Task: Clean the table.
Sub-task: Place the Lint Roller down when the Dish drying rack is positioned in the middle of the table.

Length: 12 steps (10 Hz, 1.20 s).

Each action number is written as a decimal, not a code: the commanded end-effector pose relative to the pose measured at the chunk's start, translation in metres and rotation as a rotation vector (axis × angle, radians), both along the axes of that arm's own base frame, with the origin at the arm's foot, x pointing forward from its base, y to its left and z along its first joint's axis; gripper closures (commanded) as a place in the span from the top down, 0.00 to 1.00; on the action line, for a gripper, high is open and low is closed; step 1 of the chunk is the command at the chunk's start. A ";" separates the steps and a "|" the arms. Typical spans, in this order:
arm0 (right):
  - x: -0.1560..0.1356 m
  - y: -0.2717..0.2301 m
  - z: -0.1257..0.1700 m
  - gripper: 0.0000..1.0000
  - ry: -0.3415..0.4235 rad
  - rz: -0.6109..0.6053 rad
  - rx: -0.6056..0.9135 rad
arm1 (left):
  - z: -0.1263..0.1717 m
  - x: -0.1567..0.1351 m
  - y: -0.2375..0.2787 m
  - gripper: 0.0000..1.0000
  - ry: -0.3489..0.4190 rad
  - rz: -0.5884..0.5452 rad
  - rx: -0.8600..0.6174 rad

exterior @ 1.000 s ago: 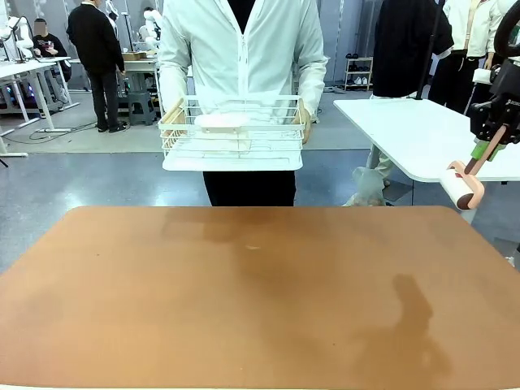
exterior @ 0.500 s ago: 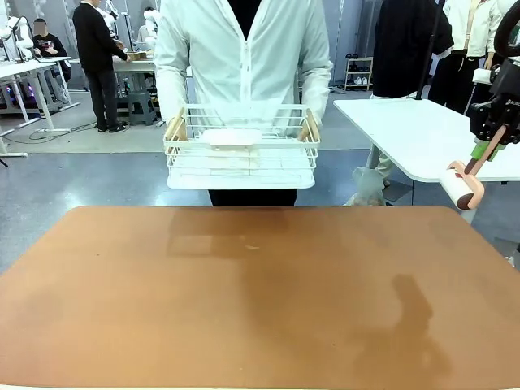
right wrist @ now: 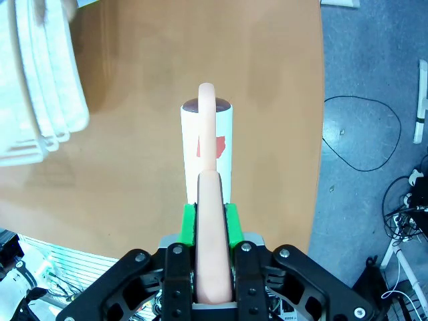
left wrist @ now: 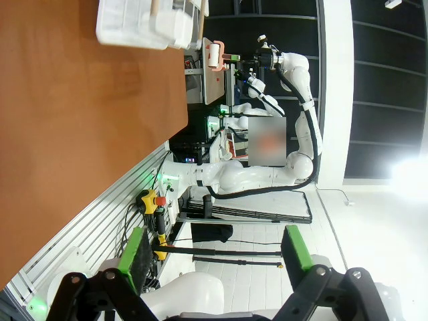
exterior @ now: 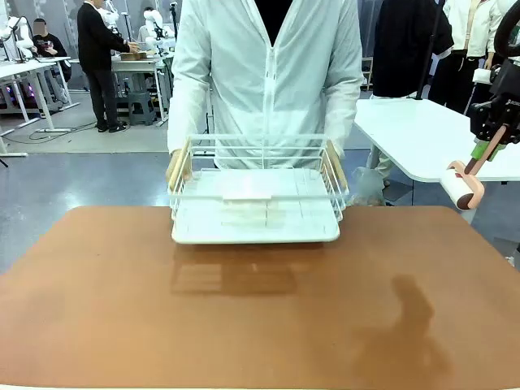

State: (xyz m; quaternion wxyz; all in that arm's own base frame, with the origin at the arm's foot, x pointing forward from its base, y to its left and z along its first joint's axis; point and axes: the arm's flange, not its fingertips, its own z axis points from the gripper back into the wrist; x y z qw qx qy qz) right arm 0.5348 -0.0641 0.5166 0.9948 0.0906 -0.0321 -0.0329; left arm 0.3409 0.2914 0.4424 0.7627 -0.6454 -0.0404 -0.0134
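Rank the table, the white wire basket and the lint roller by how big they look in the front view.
Largest: the table.
Then: the white wire basket.
Smallest: the lint roller; its nearness to the camera is unsure, but the gap looks plain.

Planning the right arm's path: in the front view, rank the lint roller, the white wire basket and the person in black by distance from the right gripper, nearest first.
1. lint roller: held in the right gripper, far right.
2. white wire basket: centre, held over the table's far side.
3. person in black: far left, in the background.
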 end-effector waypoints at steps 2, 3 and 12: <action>-0.003 0.001 0.002 0.21 -0.012 0.000 -0.002 | 0.004 -0.006 0.001 1.00 0.007 0.000 0.005; -0.003 0.001 0.002 0.21 -0.012 0.000 -0.002 | 0.004 -0.006 0.001 1.00 0.007 0.000 0.005; -0.003 0.001 0.002 0.21 -0.012 0.000 -0.002 | 0.004 -0.006 0.001 1.00 0.007 0.000 0.005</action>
